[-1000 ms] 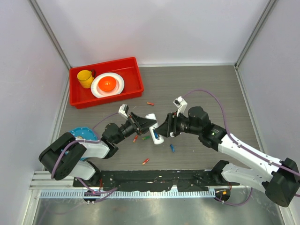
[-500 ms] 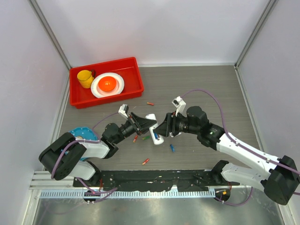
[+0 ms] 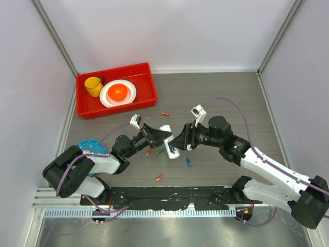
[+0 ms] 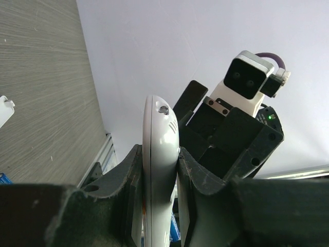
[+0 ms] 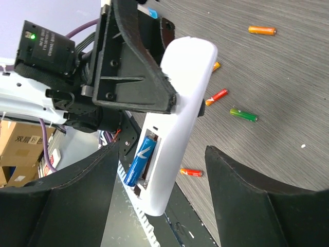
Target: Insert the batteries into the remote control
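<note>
Left gripper point(image 4: 159, 154) clamps remote control point(image 5: 186, 87); likely light, rigid, slick shell; hold clear of battery bay point(image 5: 152, 135); right gripper point(image 3: 180, 142) spread, empty.

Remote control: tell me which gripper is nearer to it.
Left. The left gripper is shut on the remote control; the right gripper stands open around its free end, apparently not touching.

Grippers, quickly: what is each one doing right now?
Left gripper: closed on the remote control.
Right gripper: open, holding nothing.
</note>
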